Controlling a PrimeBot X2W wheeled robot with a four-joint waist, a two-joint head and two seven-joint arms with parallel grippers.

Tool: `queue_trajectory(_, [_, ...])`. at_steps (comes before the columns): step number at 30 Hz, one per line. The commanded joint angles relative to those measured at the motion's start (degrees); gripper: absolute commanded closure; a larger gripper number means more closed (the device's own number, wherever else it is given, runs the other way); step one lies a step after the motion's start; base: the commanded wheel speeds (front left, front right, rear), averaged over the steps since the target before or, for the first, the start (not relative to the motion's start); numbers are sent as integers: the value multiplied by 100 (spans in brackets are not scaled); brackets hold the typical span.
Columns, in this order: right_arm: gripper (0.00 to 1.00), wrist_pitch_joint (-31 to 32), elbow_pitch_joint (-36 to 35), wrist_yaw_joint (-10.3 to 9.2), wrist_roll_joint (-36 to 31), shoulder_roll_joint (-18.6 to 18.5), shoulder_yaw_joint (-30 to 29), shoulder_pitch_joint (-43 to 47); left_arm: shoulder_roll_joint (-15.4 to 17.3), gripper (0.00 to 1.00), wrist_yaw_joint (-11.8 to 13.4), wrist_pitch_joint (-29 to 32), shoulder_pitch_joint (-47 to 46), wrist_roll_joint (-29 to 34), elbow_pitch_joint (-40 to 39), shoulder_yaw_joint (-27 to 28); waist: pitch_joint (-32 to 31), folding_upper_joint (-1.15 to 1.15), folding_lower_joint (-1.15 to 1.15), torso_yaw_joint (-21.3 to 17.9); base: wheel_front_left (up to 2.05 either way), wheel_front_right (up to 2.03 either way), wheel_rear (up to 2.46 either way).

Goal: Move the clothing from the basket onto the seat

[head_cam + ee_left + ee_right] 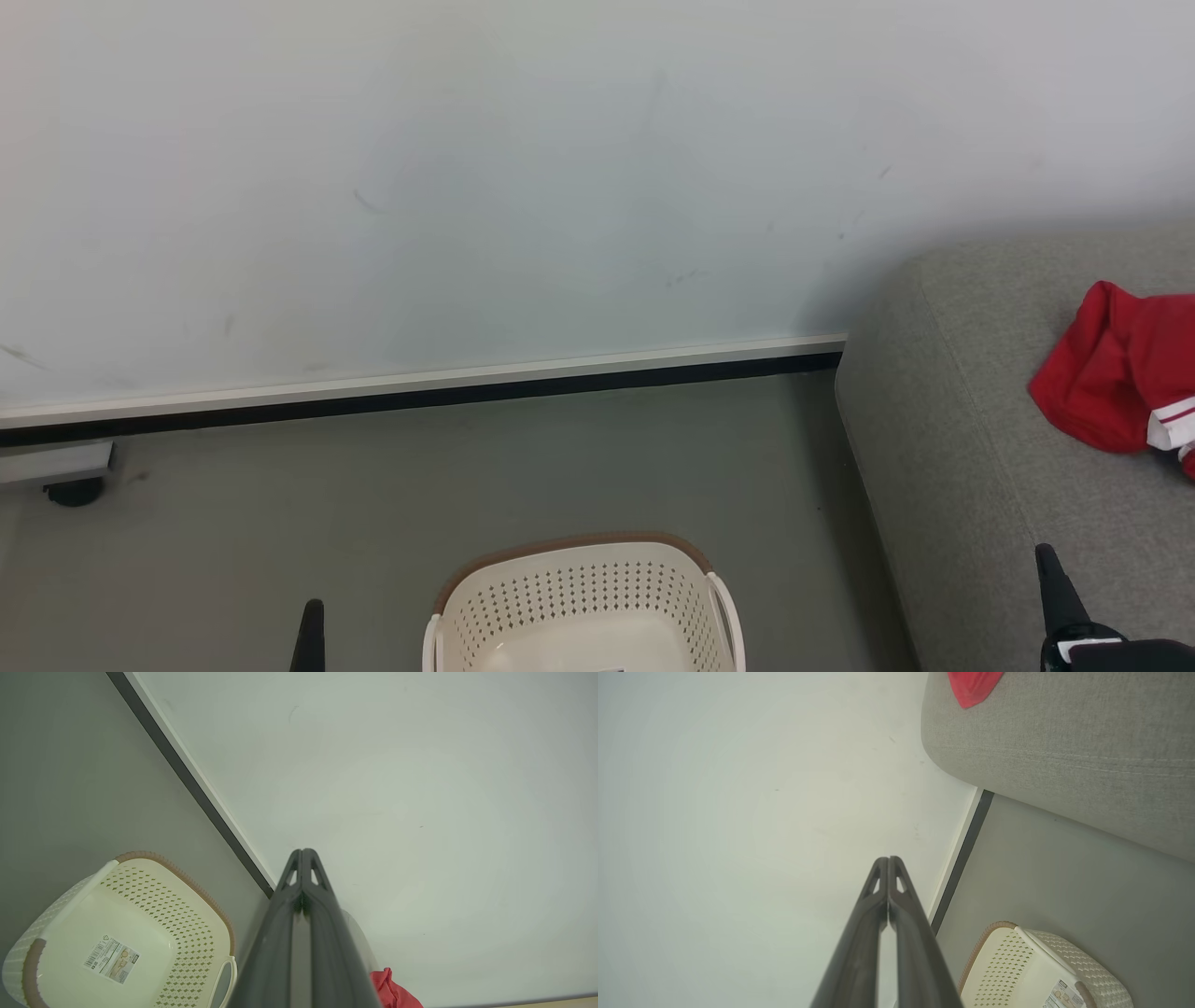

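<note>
The red clothing (1116, 378) with white trim lies bunched on the light grey seat (980, 448) at the right; a corner of it shows in the right wrist view (973, 686) and the left wrist view (395, 991). The cream basket (588, 597) with a brown rim stands on the floor at the bottom centre, holding no garments, its barcode label (112, 959) bare. My left gripper (303, 851) is shut with nothing in it, raised left of the basket (126, 933). My right gripper (888, 859) is shut on nothing, above the seat's front part (1064, 751).
A pale wall (467, 187) with a white and black skirting strip (420, 392) runs behind the grey floor (373, 513). A dark caster under a grey bracket (73, 485) sits at the far left by the wall.
</note>
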Motion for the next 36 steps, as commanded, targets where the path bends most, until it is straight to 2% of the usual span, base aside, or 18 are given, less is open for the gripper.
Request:
queue_trajectory(1, [100,38,-24,1,130,3,-56,-113,11,100,-26,34,-135,-129,-2,17,5,0,0,1,0,0,0])
queue_trajectory(36, [100,625,32,1,1677,115,-743,-182,-33,100,-211,289,-372,-1741,263,36,153,0,-1,23,0,0,0])
